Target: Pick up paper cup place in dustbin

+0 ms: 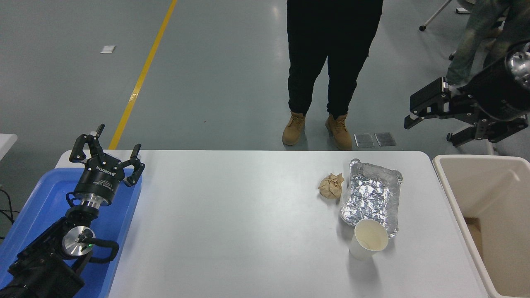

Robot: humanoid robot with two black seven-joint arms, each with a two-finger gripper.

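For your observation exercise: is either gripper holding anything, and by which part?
Nothing is held. The left gripper and right gripper are both open and empty; the paper cup stands untouched.

Small white paper cup (368, 241), cream inside, upright on the table. Large beige dustbin (455, 194), thick-rimmed, open-topped, standing off the table's right edge.

Light: bright, even, from overhead.
Glare: pale sheen patches on the grey floor (232, 62); highlights on the foil tray (372, 194).
Shadows: soft, short, beneath the paper cup (367, 239) on the table (240, 223).
Focus: sharp overall; right arm (503, 87) slightly soft.
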